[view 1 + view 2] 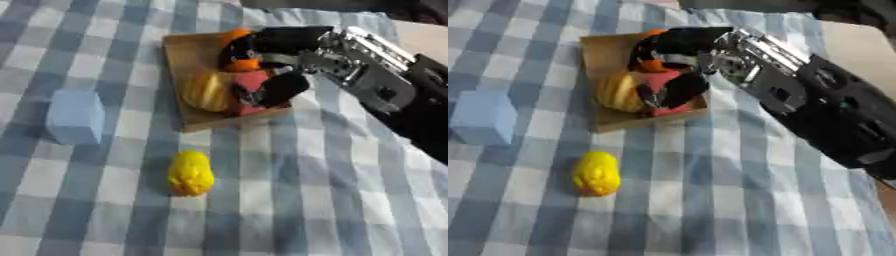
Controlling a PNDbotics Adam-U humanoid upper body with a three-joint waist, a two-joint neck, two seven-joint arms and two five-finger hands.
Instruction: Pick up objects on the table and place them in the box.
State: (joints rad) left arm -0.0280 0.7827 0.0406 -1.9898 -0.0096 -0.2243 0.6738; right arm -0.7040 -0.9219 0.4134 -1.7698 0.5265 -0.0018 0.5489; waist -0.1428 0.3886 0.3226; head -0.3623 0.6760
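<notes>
A shallow wooden box (185, 52) lies at the back centre of the checked cloth. Inside it are a ribbed golden-yellow rounded object (206, 91), a red object (249, 80) and an orange object (242, 64). My right hand (297, 39) reaches in from the right over the box. Its black fingers curl round the orange object, and the thumb (284, 88) lies over the red one. On the cloth in front of the box lies a yellow lumpy object (190, 172). A pale blue block (74, 116) stands to the left. My left hand is out of sight.
The blue-and-white checked cloth (297, 200) covers the table. My right forearm (842, 115) crosses the right side of the view. The table's far right corner shows bare beyond the cloth.
</notes>
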